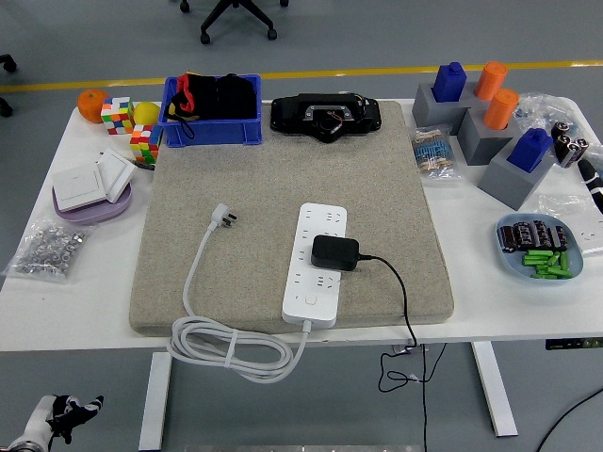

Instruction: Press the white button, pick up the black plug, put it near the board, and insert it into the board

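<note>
Plug: the black plug (334, 252) sits on the white board (314, 265), its body over the middle sockets and its black cable (399, 292) running off the mat's near edge and down past the worktop. From above you cannot tell whether its pins are seated or it merely lies on top.
Stage: this fits either a plug waiting to be lifted or one already put in; check the seating before you judge.
Button: the white button (310, 303) shows only as a small mark at the board's near end; press straight down so the board does not slide.
Left hand: the left hand (58, 416) hangs low at the picture's bottom left, below the worktop edge, holding nothing, fingers loosely spread.
Right hand: the right hand (592, 179) shows only as a dark sliver at the right edge; you cannot tell its state.
Surface: the grey felt mat (283, 160) should grip the board a little; the white worktop (75, 301) is smoother.
Room: the coiled white cord (231, 350) overhangs the near edge; keep your arm clear of it.
</note>
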You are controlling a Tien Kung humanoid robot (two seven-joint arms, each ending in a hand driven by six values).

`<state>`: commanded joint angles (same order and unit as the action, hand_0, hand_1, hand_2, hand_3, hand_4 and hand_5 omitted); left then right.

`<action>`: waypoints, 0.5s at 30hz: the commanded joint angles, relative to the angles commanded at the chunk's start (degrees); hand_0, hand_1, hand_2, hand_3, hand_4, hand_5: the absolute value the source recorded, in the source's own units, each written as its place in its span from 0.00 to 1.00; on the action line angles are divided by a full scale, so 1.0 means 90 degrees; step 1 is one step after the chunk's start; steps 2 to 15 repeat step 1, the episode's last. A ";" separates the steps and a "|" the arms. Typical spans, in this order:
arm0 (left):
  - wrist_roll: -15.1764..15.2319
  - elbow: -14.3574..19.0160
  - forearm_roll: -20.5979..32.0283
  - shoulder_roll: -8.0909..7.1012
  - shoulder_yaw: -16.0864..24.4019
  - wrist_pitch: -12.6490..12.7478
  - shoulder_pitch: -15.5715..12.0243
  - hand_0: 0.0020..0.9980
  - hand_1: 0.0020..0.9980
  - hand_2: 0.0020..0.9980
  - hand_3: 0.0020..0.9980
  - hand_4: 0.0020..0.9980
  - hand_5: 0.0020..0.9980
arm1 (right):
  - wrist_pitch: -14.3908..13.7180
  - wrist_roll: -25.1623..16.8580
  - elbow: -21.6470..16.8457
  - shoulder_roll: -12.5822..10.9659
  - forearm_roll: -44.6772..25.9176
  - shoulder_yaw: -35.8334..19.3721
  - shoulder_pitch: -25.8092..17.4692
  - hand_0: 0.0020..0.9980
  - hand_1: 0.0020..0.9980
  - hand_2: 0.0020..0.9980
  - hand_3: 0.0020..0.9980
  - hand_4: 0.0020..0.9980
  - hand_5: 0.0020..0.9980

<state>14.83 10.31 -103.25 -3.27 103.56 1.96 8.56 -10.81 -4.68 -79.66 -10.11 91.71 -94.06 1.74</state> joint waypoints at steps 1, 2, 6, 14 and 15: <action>-0.0134 0.0000 -0.0070 0.0001 0.0060 -0.0014 -0.0004 0.00 0.00 1.00 0.00 0.67 0.04 | -0.0001 0.0001 0.0002 0.0000 0.0001 -0.0002 0.0002 1.00 0.97 0.92 0.91 1.00 0.91; -0.0134 0.0000 -0.0070 0.0001 0.0060 -0.0014 -0.0004 0.00 0.00 1.00 0.00 0.67 0.04 | -0.0001 0.0001 0.0002 0.0000 0.0001 -0.0002 0.0002 1.00 0.97 0.92 0.91 1.00 0.91; -0.0134 0.0000 -0.0070 0.0001 0.0060 -0.0014 -0.0004 0.00 0.00 1.00 0.00 0.67 0.04 | -0.0001 0.0001 0.0002 0.0000 0.0001 -0.0002 0.0002 1.00 0.97 0.92 0.91 1.00 0.91; -0.0134 0.0000 -0.0070 0.0001 0.0060 -0.0014 -0.0004 0.00 0.00 1.00 0.00 0.67 0.04 | -0.0001 0.0001 0.0002 0.0000 0.0001 -0.0002 0.0002 1.00 0.97 0.92 0.91 1.00 0.91; -0.0134 0.0000 -0.0070 0.0001 0.0060 -0.0014 -0.0004 0.00 0.00 1.00 0.00 0.67 0.04 | -0.0001 0.0001 0.0002 0.0000 0.0001 -0.0002 0.0002 1.00 0.97 0.92 0.91 1.00 0.91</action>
